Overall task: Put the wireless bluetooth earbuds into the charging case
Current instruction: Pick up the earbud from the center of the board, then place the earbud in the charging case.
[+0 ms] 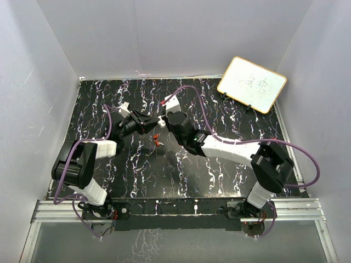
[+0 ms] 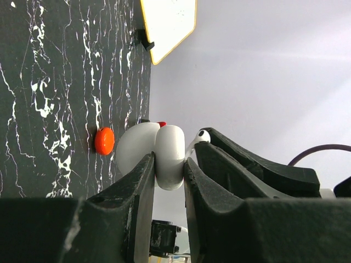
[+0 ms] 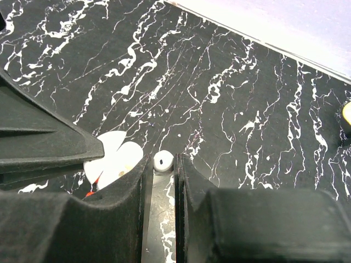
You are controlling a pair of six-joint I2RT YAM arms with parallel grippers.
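The left gripper (image 2: 168, 166) is clamped on the white charging case (image 2: 137, 148), its two dark fingers pressing on one rounded half from either side. The case is held off the black marbled table (image 3: 230, 82). It looks opened into two lobes, but the left wrist view shows it only edge-on, so its inside is hidden. A red bit (image 2: 162, 124) peeks over the seam between the lobes; whether it sits in the case or behind it cannot be told. The right gripper (image 3: 163, 167) is pinched tight on a white earbud (image 3: 163, 160). Only the earbud's round tip shows above the fingertips, and the rest is buried between the pads. In the left wrist view the earbud sits just beside the case's outer lobe, and contact between them is not clear. From above, the two grippers meet over the middle of the table and cover the earbud almost entirely, but the white case shows between them. Two small red specks (image 1: 159, 143) lie on the table just below them, too tiny to make out. An orange-red disc (image 2: 104, 140) rests on the table near the case. A yellow-rimmed whiteboard (image 1: 252, 85) leans at the far right corner, cut off in both wrist views.
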